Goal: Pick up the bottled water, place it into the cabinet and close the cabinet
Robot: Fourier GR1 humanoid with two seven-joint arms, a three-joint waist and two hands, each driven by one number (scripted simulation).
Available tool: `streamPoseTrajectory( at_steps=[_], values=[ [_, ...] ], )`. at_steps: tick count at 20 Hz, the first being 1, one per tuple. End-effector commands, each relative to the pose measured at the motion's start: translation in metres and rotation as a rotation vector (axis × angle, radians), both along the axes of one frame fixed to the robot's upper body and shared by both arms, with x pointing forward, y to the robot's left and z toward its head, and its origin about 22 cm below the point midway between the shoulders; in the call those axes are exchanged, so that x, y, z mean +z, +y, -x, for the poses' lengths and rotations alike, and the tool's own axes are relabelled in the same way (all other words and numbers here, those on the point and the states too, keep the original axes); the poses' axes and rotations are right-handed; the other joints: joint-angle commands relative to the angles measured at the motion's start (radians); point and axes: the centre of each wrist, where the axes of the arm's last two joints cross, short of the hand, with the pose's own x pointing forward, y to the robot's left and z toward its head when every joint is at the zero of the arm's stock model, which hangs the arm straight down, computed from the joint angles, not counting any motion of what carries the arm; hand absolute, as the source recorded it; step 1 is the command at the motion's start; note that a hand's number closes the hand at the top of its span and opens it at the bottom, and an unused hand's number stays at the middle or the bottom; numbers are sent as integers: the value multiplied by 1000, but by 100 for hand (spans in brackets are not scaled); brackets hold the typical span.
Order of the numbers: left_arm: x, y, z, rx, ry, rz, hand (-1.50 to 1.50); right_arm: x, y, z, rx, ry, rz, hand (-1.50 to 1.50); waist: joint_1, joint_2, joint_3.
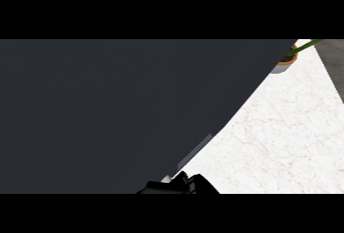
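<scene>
A dark grey cabinet door [121, 113] fills most of the head view, from the left edge across to a slanted edge on the right. Its pale bar handle [194, 152] runs along that edge, low down. One black hand, seemingly my right hand [178, 184], shows at the lower edge, right under the handle and against the door's edge. Only part of the hand is visible. The bottled water is not in sight, and neither is the inside of the cabinet. My left hand does not show.
The white marble counter [289, 136] spreads to the right of the door. A potted plant [285, 61] with a green leaf stands at the far right corner. A dark strip [334, 68] borders the counter's right side.
</scene>
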Motion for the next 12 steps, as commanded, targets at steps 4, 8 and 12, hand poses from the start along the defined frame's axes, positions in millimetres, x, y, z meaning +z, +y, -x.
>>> streamPoseTrajectory(
  at_steps=[4, 8, 12],
  values=[
    [9, 15, 12, -11, -5, -10, 150, 6, 48, -79, -90, 124, -96, 150, 1, 4, 3],
    [2, 21, 10, -5, 2, -6, 150, 2, 31, -134, -37, 221, -122, 150, -15, 8, 4],
    [-7, 29, 28, 1, 1, 7, 150, -4, 24, -183, -32, 258, -104, 150, -11, 6, 3]
  ],
)
